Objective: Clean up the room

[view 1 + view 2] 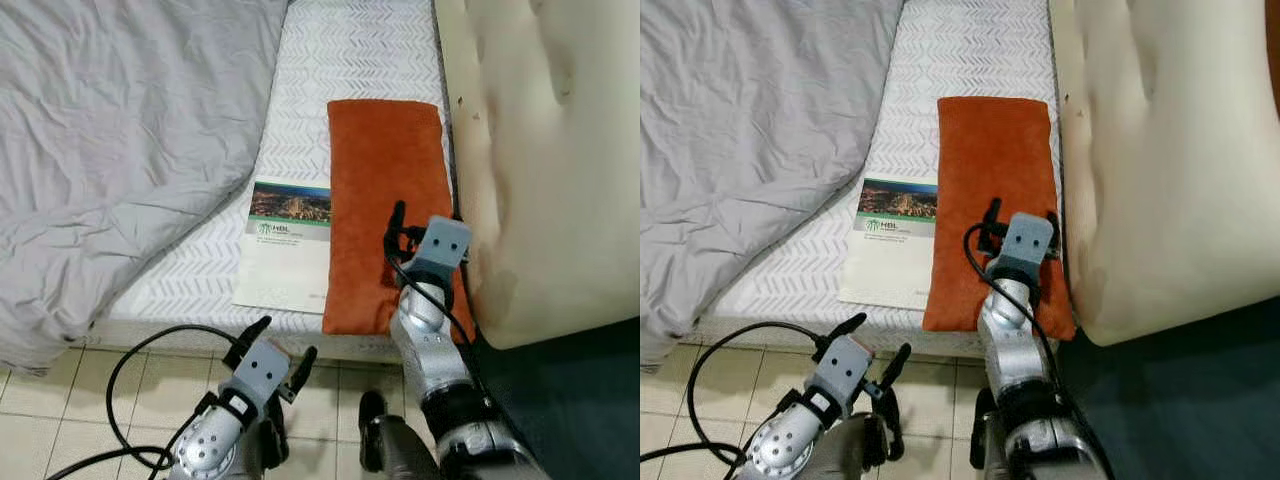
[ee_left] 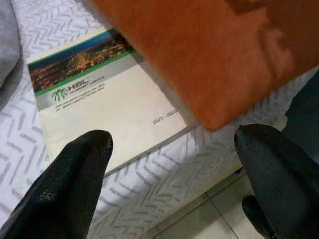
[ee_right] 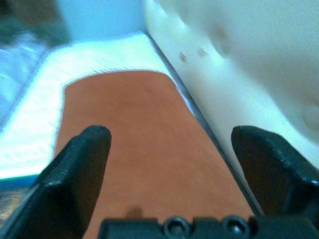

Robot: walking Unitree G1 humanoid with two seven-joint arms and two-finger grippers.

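Two tools spread, holding nothing. Left tool (image 1: 278, 352) low, over floor tiles (image 1: 60, 400) at bed edge, aimed at booklet (image 1: 284, 243). Right tool (image 1: 425, 222) raised over orange cushion (image 1: 385, 170), which overlaps booklet edge. Likely cushion is next pick. Beyond: grey blanket (image 1: 110, 130), cream headboard (image 1: 545, 150).

grey duvet (image 1: 110, 140) on bed | cream headboard (image 1: 545, 150) | tiled floor (image 1: 60, 400)
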